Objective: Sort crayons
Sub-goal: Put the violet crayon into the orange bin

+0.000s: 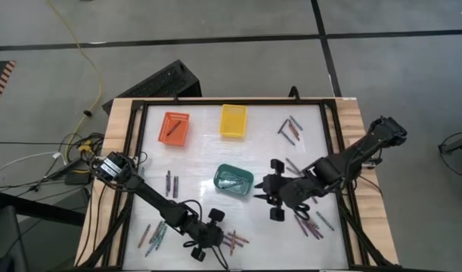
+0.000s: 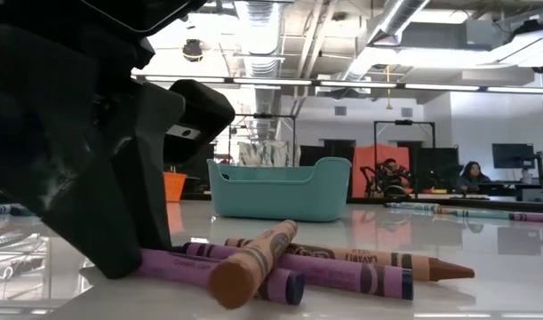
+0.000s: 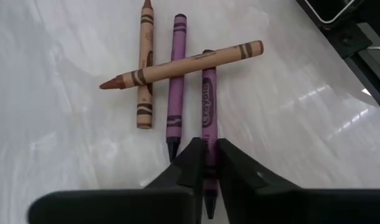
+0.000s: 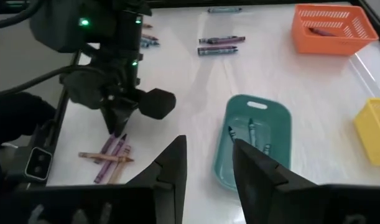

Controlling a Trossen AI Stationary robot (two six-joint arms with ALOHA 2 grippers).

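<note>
Several crayons lie near the table's near edge: two purple ones [image 3: 176, 81], and two brown ones [image 3: 144, 68], one of which [image 3: 183, 62] lies across the others. My left gripper [image 3: 208, 163] stands over this pile [image 1: 234, 240], shut on a purple crayon [image 3: 208, 106]. My right gripper [image 4: 208, 163] is open and empty, just to the right of the green basket [image 1: 233, 179], which holds teal crayons [image 4: 249, 130]. My left gripper pinches the purple crayon near its pointed end [image 3: 208, 146] between its two fingers, one on each long side. The fingers come down from above [image 2: 129, 240]. The crayon lies on the table, its far end [image 3: 207, 59] under the crossing brown crayon.
An orange basket [image 1: 175, 128] with a crayon in it and a yellow basket [image 1: 233, 121] stand at the far side. More crayons lie at the far right [image 1: 291, 130], near right [image 1: 310, 223], left of centre [image 1: 170, 183] and near left [image 1: 153, 234].
</note>
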